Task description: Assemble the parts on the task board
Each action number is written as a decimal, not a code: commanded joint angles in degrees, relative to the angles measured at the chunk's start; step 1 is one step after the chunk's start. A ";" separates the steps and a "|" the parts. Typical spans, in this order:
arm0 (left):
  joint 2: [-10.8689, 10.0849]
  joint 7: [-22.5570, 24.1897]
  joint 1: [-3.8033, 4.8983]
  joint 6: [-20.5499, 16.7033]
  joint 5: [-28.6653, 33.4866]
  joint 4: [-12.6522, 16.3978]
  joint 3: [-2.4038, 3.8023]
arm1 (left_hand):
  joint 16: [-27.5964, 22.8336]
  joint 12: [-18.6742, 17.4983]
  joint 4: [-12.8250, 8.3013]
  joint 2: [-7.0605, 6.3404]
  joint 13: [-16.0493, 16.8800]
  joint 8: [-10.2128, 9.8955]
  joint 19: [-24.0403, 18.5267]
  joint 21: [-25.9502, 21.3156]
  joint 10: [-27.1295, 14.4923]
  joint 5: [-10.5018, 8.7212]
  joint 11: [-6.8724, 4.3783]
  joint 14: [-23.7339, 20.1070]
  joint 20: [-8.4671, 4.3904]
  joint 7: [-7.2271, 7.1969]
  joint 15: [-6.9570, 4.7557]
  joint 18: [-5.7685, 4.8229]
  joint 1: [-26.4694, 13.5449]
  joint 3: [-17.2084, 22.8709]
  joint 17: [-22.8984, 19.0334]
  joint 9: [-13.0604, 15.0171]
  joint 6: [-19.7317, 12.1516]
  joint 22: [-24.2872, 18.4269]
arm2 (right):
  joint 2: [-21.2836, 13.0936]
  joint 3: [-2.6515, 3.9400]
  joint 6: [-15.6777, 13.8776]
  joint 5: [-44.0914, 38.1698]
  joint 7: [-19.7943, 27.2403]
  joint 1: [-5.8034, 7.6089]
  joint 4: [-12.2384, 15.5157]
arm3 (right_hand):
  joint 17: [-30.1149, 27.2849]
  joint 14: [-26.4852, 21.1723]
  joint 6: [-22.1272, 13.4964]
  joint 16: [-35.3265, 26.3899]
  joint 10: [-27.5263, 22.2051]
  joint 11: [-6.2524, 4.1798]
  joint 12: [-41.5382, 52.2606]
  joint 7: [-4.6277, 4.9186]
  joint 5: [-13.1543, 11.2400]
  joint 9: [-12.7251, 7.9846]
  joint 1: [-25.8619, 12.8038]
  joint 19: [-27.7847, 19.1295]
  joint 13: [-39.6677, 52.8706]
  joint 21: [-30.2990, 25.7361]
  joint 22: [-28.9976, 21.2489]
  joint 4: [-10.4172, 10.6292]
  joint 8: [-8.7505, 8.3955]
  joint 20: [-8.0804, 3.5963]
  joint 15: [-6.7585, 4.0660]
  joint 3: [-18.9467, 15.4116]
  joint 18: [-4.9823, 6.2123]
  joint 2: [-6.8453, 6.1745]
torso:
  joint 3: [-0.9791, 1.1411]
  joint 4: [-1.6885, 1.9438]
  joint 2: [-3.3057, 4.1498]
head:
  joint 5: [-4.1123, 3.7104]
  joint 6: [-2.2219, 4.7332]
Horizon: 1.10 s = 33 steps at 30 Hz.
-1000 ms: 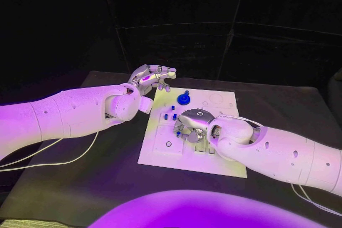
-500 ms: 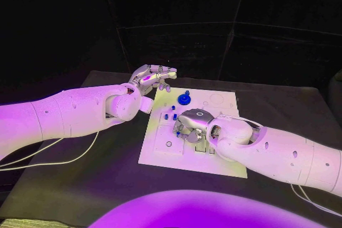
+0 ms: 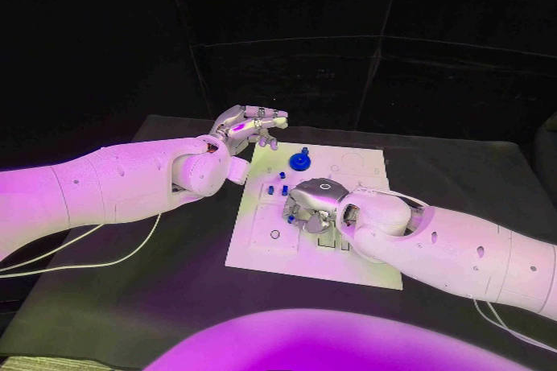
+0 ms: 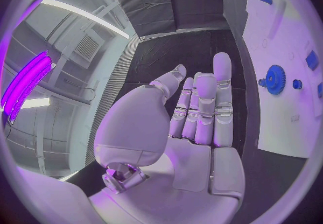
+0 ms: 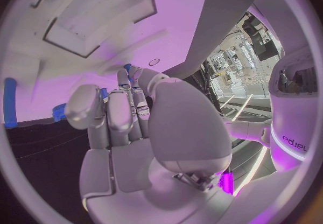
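Where the flat white rectangular task board (image 3: pixel 261 246) lies in the middle of the head view, on the black cloth-covered table (image 3: pixel 139 307), we see its near half mostly bare, with a small dark hole left of centre and a few pale slots near the right hand. The right hand (image 3: pixel 313 204), silver and many-fingered, comes in from the lower right on its thick white arm and hangs palm-down over the board's centre. Its fingers curl downward close together over the board; a small blue part (image 3: pixel 290 219) shows at its fingertips, but we cannot tell whether the hand pinches it or only touches it. In the right wrist view those fingers (image 5: pixel 121 111) lie side by side, held above the white plate, with blue pieces (image 5: pixel 9 103) beside them.

Just beyond that hand, several short blue pegs (image 3: pixel 278 183) stand upright in the board. Farther up sits a round blue toothed gear with a raised knob (image 3: pixel 301 156); the left wrist view shows it (image 4: pixel 274 79) as a toothed disc on the white surface.

Farthest, at the board's upper left corner, the left hand (image 3: pixel 246 126) hovers over the black table. Its fingers (image 4: pixel 202 105) lie straight and close together, holding nothing.
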 commanded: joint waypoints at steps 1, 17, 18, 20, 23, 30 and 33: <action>0.06 -0.23 0.12 0.78 0.16 -0.11 0.05 | -0.27 0.21 -0.44 0.07 -0.10 0.15 -0.05 -0.40 -0.61 -0.05 0.00 -0.39 0.21 0.18 0.17 0.72 0.50 0.05 -0.05 0.08 -0.09 -0.06 | -0.10 0.01 0.29 -0.98 -0.41 0.07 0.17 | 0.04 1.99 0.47 0.32 0.37 -0.13 -0.19 0.08 0.02 0.08 -0.54 0.25 0.08 0.40 0.07 -0.43 -0.07 -0.05 -0.41 -0.04 -0.66 0.12 | 0.03 0.00 -0.05 | 0.09 0.01; 0.06 -0.62 0.13 0.95 0.16 -0.41 0.05 | -0.27 0.21 -0.43 0.07 -0.11 0.16 -0.05 -0.41 -0.70 -0.05 0.01 -0.41 0.22 0.19 0.18 0.72 0.49 0.04 -0.08 0.08 -0.10 -0.08 | 0.49 0.00 0.03 -1.15 -0.88 0.06 -0.78 | -2.30 1.26 -3.80 -1.34 -3.81 1.26 -2.77 1.32 -0.49 -0.43 -3.07 -1.04 -0.35 -1.35 -2.53 -0.08 -0.68 0.72 0.62 -0.71 -0.28 -0.97 | 0.03 0.01 0.04 | 0.03 0.01; 0.06 -0.63 0.13 0.96 0.16 -0.42 0.05 | -0.27 0.21 -0.43 0.07 -0.11 0.16 -0.05 -0.41 -0.70 -0.05 0.01 -0.41 0.22 0.19 0.18 0.72 0.49 0.04 -0.08 0.08 -0.10 -0.08 | 0.55 0.00 0.10 -1.15 -0.89 0.06 -0.84 | -2.44 1.22 -4.05 -1.43 -3.99 1.34 -2.87 1.39 -0.59 -0.39 -3.17 -1.11 -0.32 -1.45 -2.66 -0.11 -0.64 0.82 0.70 -0.74 -0.24 -1.01 | -0.01 0.03 0.03 | 0.01 0.01; 0.07 -0.64 0.13 0.97 0.16 -0.43 0.05 | -0.27 0.21 -0.43 0.07 -0.11 0.16 -0.05 -0.41 -0.70 -0.05 0.01 -0.41 0.22 0.19 0.18 0.72 0.49 0.04 -0.08 0.08 -0.10 -0.08 | 0.68 -0.01 0.29 -1.15 -0.89 0.04 -0.98 | -2.48 1.20 -4.04 -1.45 -3.97 1.34 -2.85 1.38 -0.63 -0.37 -3.17 -1.11 -0.30 -1.45 -2.65 -0.12 -0.60 0.85 0.71 -0.71 -0.24 -0.95 | -0.04 0.05 0.00 | 0.01 0.01; 0.09 -0.64 0.13 0.98 0.16 -0.44 0.05 | -0.27 0.21 -0.43 0.07 -0.11 0.16 -0.05 -0.41 -0.70 -0.05 0.01 -0.41 0.22 0.19 0.18 0.72 0.49 0.04 -0.08 0.08 -0.10 -0.08 | 0.79 -0.01 0.56 -1.15 -0.88 0.01 -1.06 | -2.47 1.20 -3.94 -1.43 -3.84 1.32 -2.78 1.34 -0.71 -0.31 -3.16 -1.11 -0.26 -1.44 -2.62 -0.16 -0.49 0.90 0.72 -0.68 -0.23 -0.85 | -0.05 0.07 -0.02 | 0.04 0.01; 0.10 -0.66 0.13 0.98 0.16 -0.49 0.05 | -0.27 0.21 -0.43 0.07 -0.11 0.16 -0.05 -0.41 -0.70 -0.05 0.01 -0.41 0.22 0.19 0.18 0.72 0.49 0.04 -0.08 0.08 -0.10 -0.08 | 0.91 -0.02 0.88 -1.15 -0.82 -0.13 -0.88 | -2.34 1.24 -3.70 -1.29 -3.56 1.24 -2.64 1.26 -0.88 -0.21 -3.22 -1.05 -0.19 -1.35 -2.47 -0.23 -0.32 0.95 0.70 -0.73 -0.23 -0.79 | 0.00 0.01 0.01 | 0.04 0.01; 0.11 -0.67 0.13 0.96 0.16 -0.51 0.05 | -0.27 0.21 -0.43 0.07 -0.11 0.16 -0.05 -0.41 -0.70 -0.05 0.01 -0.41 0.22 0.19 0.18 0.72 0.49 0.04 -0.08 0.08 -0.10 -0.08 | 0.90 -0.02 0.89 -1.15 -0.81 -0.20 -0.70 | -2.28 1.31 -2.84 -1.11 -2.37 0.89 -2.02 0.93 -0.99 0.00 -3.17 -0.89 -0.01 -1.16 -2.22 -0.46 0.05 0.90 0.47 -0.83 -0.21 -0.51 | -0.01 0.01 0.01 | 0.01 0.01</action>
